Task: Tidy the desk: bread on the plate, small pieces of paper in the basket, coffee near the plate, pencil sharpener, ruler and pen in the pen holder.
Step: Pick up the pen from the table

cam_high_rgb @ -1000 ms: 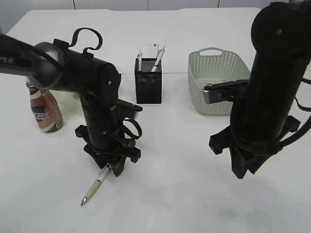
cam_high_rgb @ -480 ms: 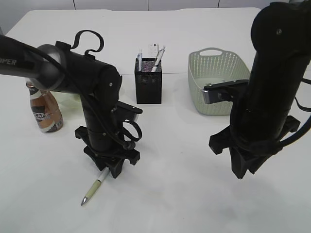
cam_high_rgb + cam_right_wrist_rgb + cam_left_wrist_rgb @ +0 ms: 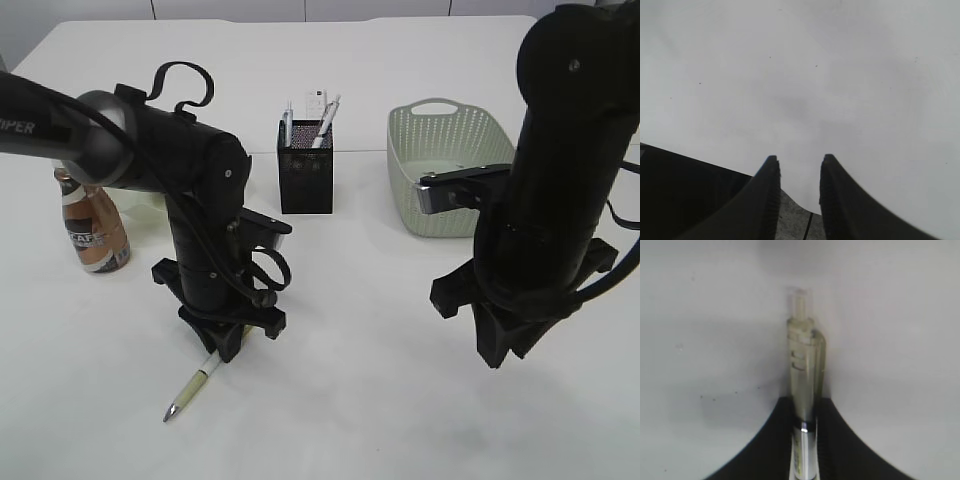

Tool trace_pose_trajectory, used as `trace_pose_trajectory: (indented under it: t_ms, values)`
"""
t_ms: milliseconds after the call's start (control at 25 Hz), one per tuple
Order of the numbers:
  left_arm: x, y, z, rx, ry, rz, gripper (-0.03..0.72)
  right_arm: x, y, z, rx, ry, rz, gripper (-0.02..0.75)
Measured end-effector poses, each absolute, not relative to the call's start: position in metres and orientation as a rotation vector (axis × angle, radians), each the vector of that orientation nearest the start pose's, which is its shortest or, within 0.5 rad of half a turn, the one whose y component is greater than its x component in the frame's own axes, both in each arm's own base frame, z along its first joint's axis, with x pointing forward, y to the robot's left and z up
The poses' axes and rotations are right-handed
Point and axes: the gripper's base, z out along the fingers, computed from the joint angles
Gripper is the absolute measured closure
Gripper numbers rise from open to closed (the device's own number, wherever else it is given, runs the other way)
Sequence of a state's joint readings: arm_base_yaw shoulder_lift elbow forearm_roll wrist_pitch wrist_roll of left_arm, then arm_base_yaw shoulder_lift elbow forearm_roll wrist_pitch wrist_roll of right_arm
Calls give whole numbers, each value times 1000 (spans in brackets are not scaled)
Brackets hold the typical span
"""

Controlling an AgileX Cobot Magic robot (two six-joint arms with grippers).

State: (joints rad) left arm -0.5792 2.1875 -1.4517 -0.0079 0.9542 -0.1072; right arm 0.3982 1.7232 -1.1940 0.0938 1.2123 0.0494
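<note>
White and plain, the wide surface fills the exterior view. On its left side the left claw is pressed down onto the upper end of a slim pen with a pale barrel and silvery tip, which lies slanted on the surface with its tip toward the near edge. Behind the left arm stands the brown and bronze coffee bottle, its top hidden by the arm. At centre back the small black mesh pen holder stands upright with several pens and a whitish flat piece sticking out. To its right sits the pale grey-green perforated plastic basket, partly covered by the right arm. The right claw hangs low on the right over a bare patch.

Seen from the left wrist, the left claw's two black fingers close against both sides of the pen, pinching its barrel just below the translucent greenish clip end.

Seen from the right wrist, the right claw's two dark fingers stand a little apart with nothing between them, above the bare white surface.
</note>
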Motion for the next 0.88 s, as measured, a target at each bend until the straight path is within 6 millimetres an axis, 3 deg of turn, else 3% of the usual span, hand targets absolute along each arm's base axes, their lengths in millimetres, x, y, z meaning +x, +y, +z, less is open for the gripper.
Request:
trace_pose_trajectory:
  t_ms: [880]
  values:
    - [330, -220, 109, 744, 3239, 48, 623, 282, 127, 219, -507, 3200, 99, 500]
